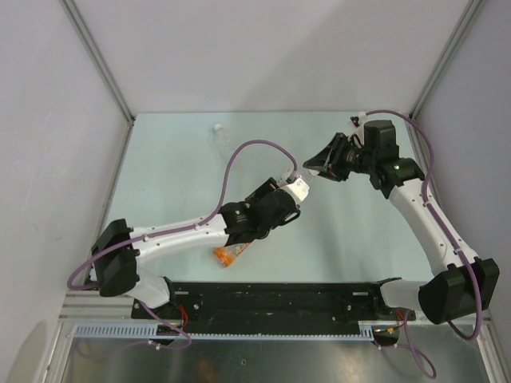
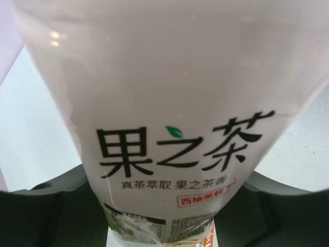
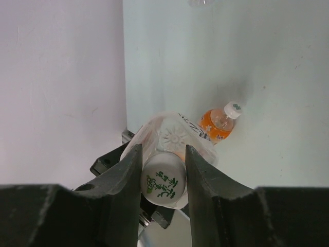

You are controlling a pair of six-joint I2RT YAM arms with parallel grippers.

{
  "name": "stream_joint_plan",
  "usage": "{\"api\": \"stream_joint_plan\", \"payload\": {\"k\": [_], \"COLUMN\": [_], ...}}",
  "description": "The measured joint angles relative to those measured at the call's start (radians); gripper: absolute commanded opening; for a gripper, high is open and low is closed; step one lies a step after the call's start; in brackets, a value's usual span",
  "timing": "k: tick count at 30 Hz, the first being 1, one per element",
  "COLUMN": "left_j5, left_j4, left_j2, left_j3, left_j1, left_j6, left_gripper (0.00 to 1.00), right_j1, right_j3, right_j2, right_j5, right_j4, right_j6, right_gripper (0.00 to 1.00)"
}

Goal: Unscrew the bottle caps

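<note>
Bottle cap [image 3: 163, 181], white with green print, sits on the white-labelled bottle [image 2: 175, 103], which I read as clamped in the left gripper [image 1: 292, 193] and held above the table [image 1: 176, 159], neck pointing right. The right gripper [image 3: 163, 150], reaching in level, has its jaws closed on both sides of that cap. An orange bottle [image 3: 216, 123], capped and holding orange liquid, lies on the table.

The labelled bottle [image 2: 175, 77] is recorded as wrapped in glossy white film, printed in black. Its cap [image 3: 163, 185] is seen as smooth white plastic with green print. The fingers [image 3: 123, 180] of the right gripper [image 3: 163, 153] are noted as matt black plastic. The orange bottle [image 3: 215, 124] is of translucent, glossy plastic. The table [image 1: 184, 167] is finished matt pale green.
</note>
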Motion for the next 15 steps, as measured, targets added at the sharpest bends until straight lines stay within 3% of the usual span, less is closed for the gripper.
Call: {"api": "stream_joint_plan", "payload": {"k": [3,5,13,15], "left_j5": [0.000,0.008,0.091,0.121], "left_j4": [0.004,0.003,0.002,0.001], "left_j2": [-0.011,-0.021,-0.077,-0.101], "left_j3": [-0.009,-0.015,-0.050,-0.065], "left_j1": [0.001,0.001,0.000,0.000], "left_j6": [0.000,-0.001,-0.019,-0.026], "left_gripper": [0.50,0.49,0.51,0.51], "right_j1": [0.002,0.005,0.015,0.015], "right_j3": [0.000,0.000,0.000,0.000], "right_j2": [0.000,-0.001,-0.024,-0.040], "right_j5": [-0.008,-0.010,-0.026,-0.021], "right_j4": [0.000,0.002,0.015,0.024], "right_j6": [-0.004,-0.011,-0.043,-0.048], "right_gripper": [0.04,0.12,0.87,0.96]}}
